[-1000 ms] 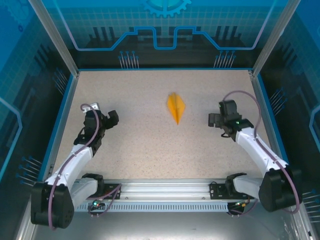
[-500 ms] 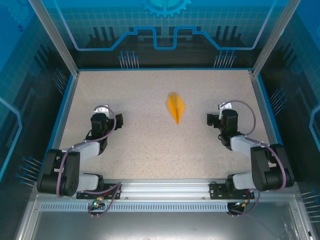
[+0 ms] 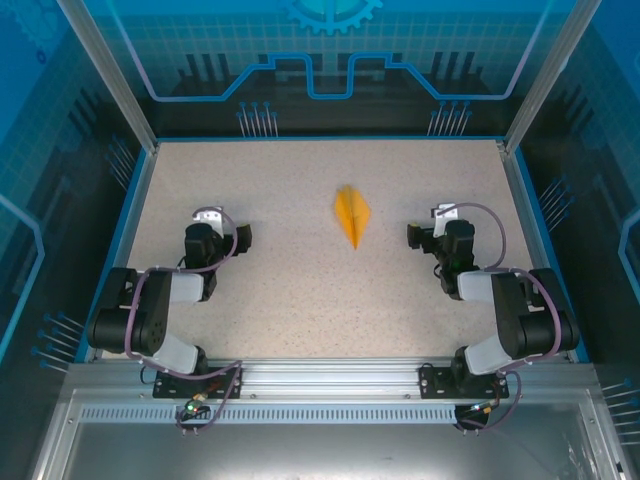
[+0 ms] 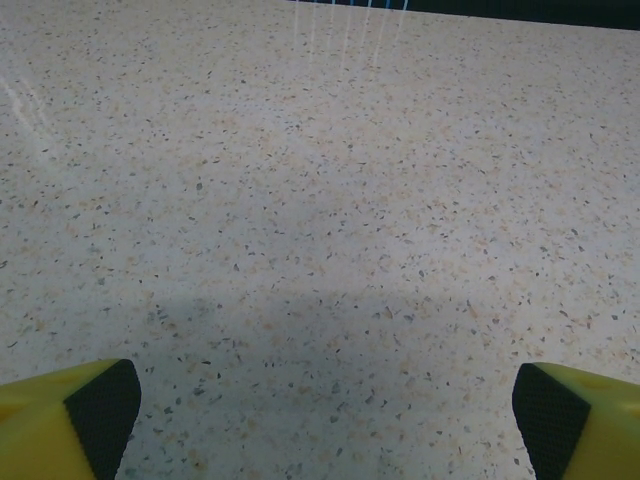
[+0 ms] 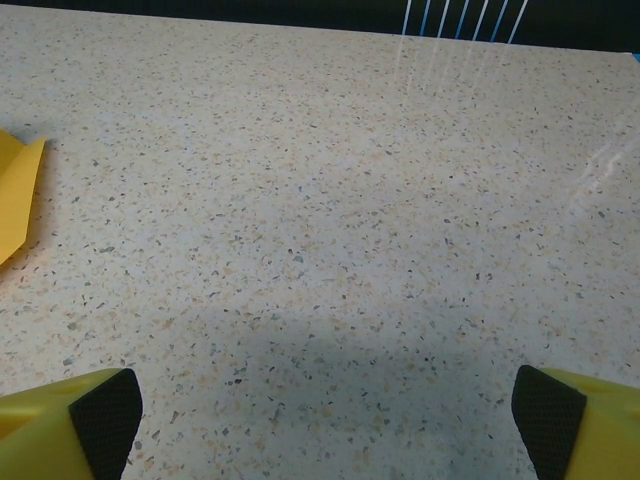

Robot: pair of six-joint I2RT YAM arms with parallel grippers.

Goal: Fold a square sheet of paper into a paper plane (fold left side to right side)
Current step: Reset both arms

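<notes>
1. At 9 o'clock from the paper, black left gripper [image 3: 240,238] with yellow-and-black fingertips [image 4: 70,415]: spread wide, empty, low over the bare speckled beige tabletop [image 3: 290,300].
2. Mid-table, small orange-yellow kite-shaped paper plane [image 3: 351,214]: lying flat, tip toward 6 o'clock, well apart from both arms, apparently fully folded.
3. At 3 o'clock from the plane, matching right gripper [image 3: 414,236]: spread wide, empty.
4. Probably parking now: tuck both arms back smoothly, steer away from the plane, avoid brushing such light paper.
</notes>
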